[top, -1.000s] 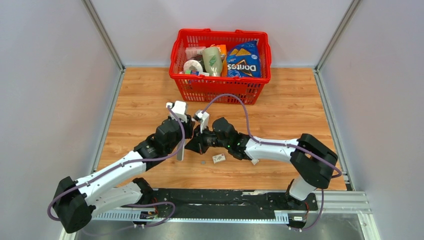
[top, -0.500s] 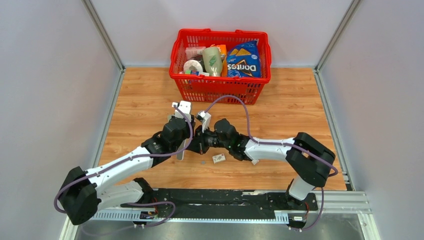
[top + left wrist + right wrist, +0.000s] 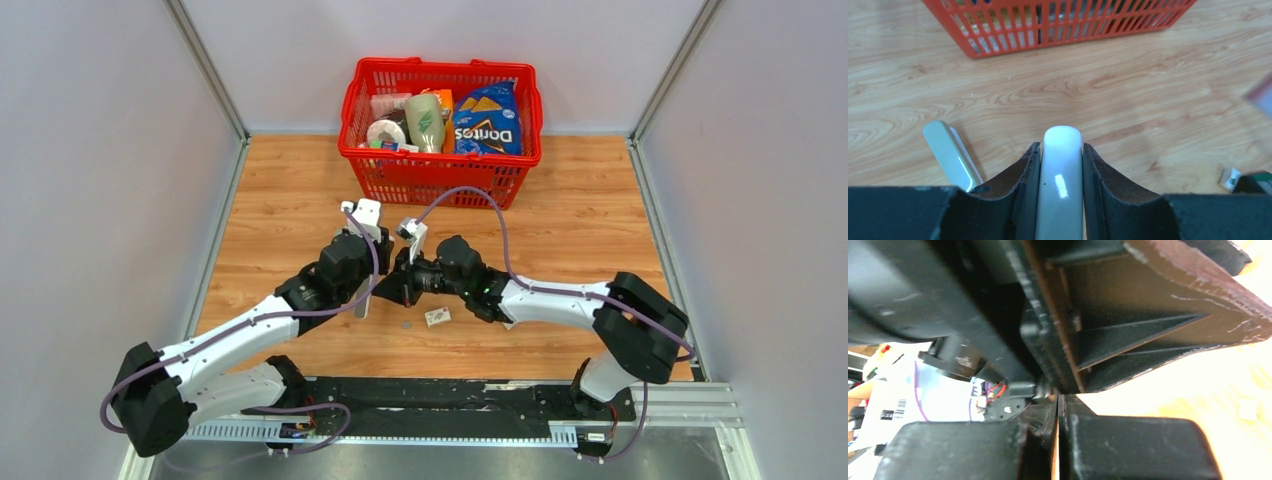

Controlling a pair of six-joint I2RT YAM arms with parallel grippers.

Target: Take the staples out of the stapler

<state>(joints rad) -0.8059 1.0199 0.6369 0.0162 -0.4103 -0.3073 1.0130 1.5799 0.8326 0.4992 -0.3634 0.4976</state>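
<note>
Your left gripper is clenched on the white stapler, held mid-frame over the table. Your right gripper crowds it, jaws pressed nearly together; you cannot tell whether they pinch staples. Unloading looks unfinished. 1 small white piece lies just below, and the red basket stands well above.

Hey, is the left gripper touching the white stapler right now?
Touching. The left wrist view shows the white stapler wedged between the fingers of the left gripper, both pressed flush against its sides with no gap.
</note>
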